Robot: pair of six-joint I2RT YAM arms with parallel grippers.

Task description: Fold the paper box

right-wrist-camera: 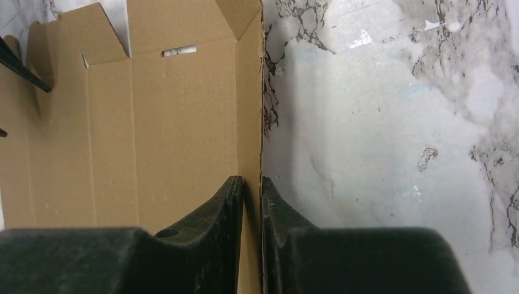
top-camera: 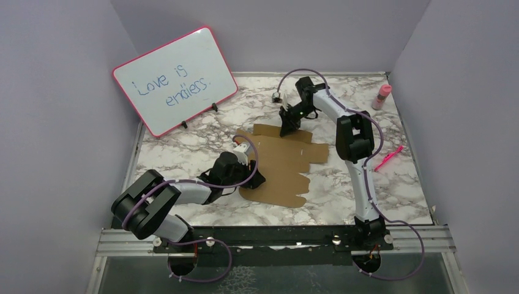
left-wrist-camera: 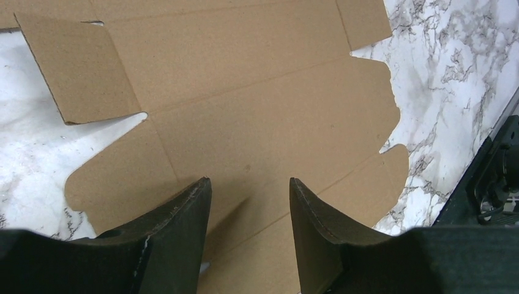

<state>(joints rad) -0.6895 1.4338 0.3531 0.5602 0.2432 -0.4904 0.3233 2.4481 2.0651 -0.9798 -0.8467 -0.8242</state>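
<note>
We see the paper box (top-camera: 281, 168) lying as a flat brown die-cut sheet near the middle of the marble table (top-camera: 183, 153), with its notched flaps spread out to the left, right, near and far sides.

The left gripper (top-camera: 258, 179) sits at the near left edge of the sheet, reaching in from the left. In the left wrist view its two fingers (left-wrist-camera: 183, 226) stand well apart and released, with nothing between them. They hang low over the bare cardboard, and its crease lines run away from the tips. We cannot tell whether the tips touch the sheet. A rounded tab lies just to the left of them, and a square flap lies farther off on the same side.

The right gripper (top-camera: 286, 130) comes down on the far edge of the sheet, at the narrow strip that borders it. In the right wrist view its fingers (right-wrist-camera: 226, 208) are drawn almost together, with the thin edge of that strip running straight into the slit between them, so we read it as clenched on the cardboard edge. The rest of the sheet spreads to one side of the fingers and bare marble to the other.

A whiteboard (top-camera: 174, 79) with handwriting stands at the far left. A pink bottle (top-camera: 382, 97) stands at the far right, and a pink pen (top-camera: 388, 158) lies to the right, well apart from the sheet.
</note>
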